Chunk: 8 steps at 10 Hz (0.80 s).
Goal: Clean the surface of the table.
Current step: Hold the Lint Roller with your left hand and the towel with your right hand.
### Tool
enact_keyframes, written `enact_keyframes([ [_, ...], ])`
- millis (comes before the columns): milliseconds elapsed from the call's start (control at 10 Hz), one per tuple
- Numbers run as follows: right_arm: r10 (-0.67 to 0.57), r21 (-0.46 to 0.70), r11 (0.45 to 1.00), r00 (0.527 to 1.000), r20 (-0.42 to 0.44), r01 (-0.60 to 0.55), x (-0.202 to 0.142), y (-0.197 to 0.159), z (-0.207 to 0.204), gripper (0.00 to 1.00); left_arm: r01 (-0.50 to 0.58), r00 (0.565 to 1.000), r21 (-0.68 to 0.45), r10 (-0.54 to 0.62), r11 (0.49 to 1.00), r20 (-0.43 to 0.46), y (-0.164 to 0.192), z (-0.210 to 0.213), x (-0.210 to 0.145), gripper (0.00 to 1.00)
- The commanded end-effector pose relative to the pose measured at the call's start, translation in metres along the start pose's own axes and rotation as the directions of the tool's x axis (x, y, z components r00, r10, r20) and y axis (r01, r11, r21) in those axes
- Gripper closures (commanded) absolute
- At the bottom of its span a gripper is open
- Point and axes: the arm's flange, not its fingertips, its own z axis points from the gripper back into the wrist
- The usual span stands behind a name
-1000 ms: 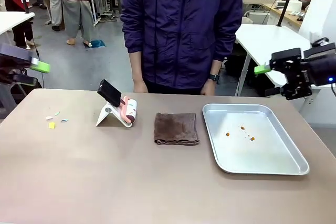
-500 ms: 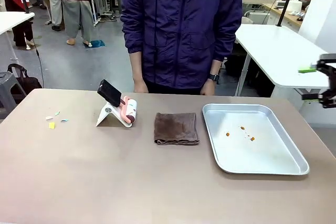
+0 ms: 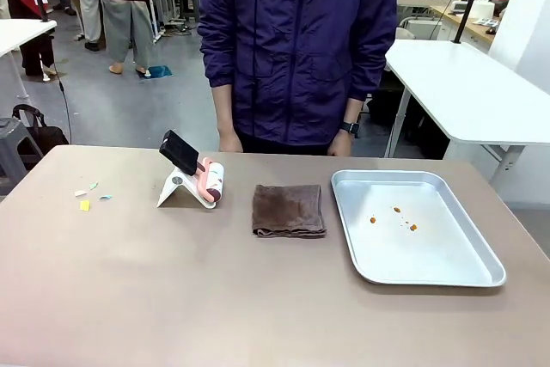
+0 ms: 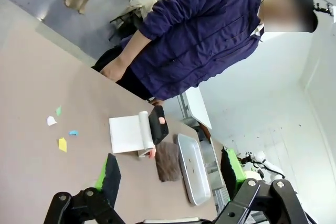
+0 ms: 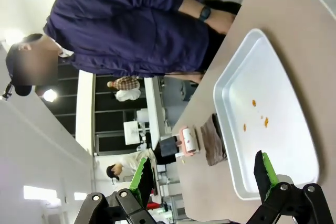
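Observation:
The brownish-taupe table (image 3: 172,281) carries small paper scraps (image 3: 86,195) near its left end and orange crumbs (image 3: 395,217) inside a metal tray (image 3: 447,255) at the right. A folded brown cloth (image 3: 289,210) lies mid-table. Beside it a lint roller (image 3: 206,182) leans on a white stand. My left gripper (image 4: 169,171) hangs open high above the table, with the scraps (image 4: 60,129) and the roller (image 4: 149,129) far below. My right gripper (image 5: 203,177) is open too, well above the tray (image 5: 247,82). Neither holds anything.
A person in a dark purple jacket (image 3: 296,40) stands at the far edge, hands down by the table rim. White tables (image 3: 464,83) stand behind on the right. Bare tabletop stretches along the near side.
Both arms have drawn back out of the front view: the left gripper left at the left edge, the right gripper slid off to the right. Nothing on the table moved.

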Motion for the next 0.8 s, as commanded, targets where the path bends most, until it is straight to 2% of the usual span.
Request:
enact_keyframes([
  [0, -0.007, 0.003, 1.000, 1.000, -0.015, 0.007, -0.0024, 0.0093, -0.0062, 0.00, 0.014, 1.000, -0.030, -0.014, 0.999, -0.002, 0.0046, 0.0110, -0.0012, 0.00],
  [600, -0.007, 0.003, 1.000, 1.000, -0.015, 0.007, -0.0024, 0.0093, -0.0062, 0.00, 0.014, 1.000, -0.030, -0.014, 0.999, -0.002, 0.0046, 0.0110, -0.0012, 0.00],
  [700, 0.011, -0.018, 1.000, 1.000, -0.026, -0.012, -0.0033, 0.0054, -0.0078, 0.00, -0.014, 1.000, -0.010, 0.014, 1.000, -0.019, 0.0025, 0.0136, -0.0037, 0.00],
])
